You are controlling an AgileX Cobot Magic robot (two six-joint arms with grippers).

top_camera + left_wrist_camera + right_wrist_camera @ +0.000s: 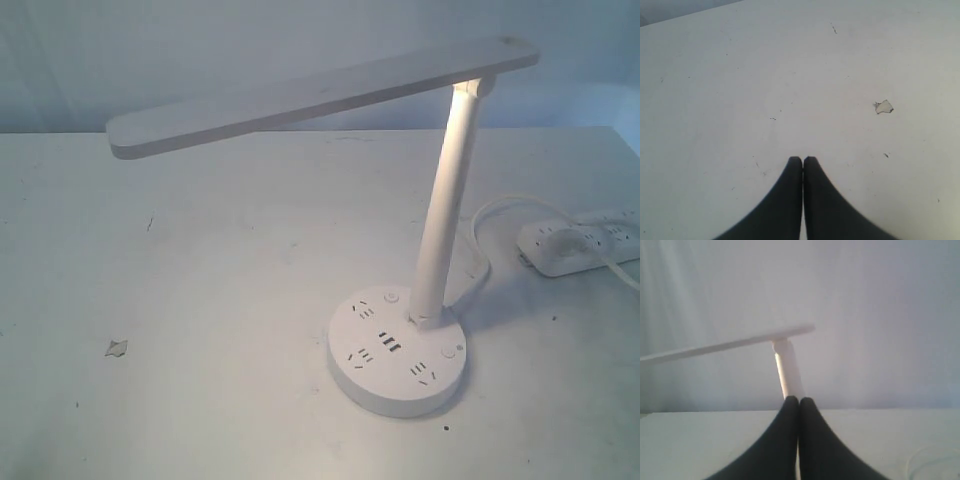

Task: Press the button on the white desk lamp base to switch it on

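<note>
Exterior view: one white desk lamp (447, 215), right of centre on the table (200, 300); flat bar head (320, 95), slanted pole glowing at top. Its white desk lamp base (398, 375): round disc, outlet slots, three dark USB ports (389, 343), two small buttons.

Left wrist view: left gripper (803, 161), fingers pressed together, empty, over table.

Right wrist view: right gripper (799, 401), fingers together, empty; lamp pole beyond.

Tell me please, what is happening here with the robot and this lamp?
Nothing is touching the white desk lamp right now. Neither arm shows in the exterior view. The left gripper is shut above the table near a small scrap; the right gripper, also shut, faces the lamp's pole without touching it. The pole looks brightly lit under the head, so the lamp seems on, and nothing is at the white desk lamp base.
</note>
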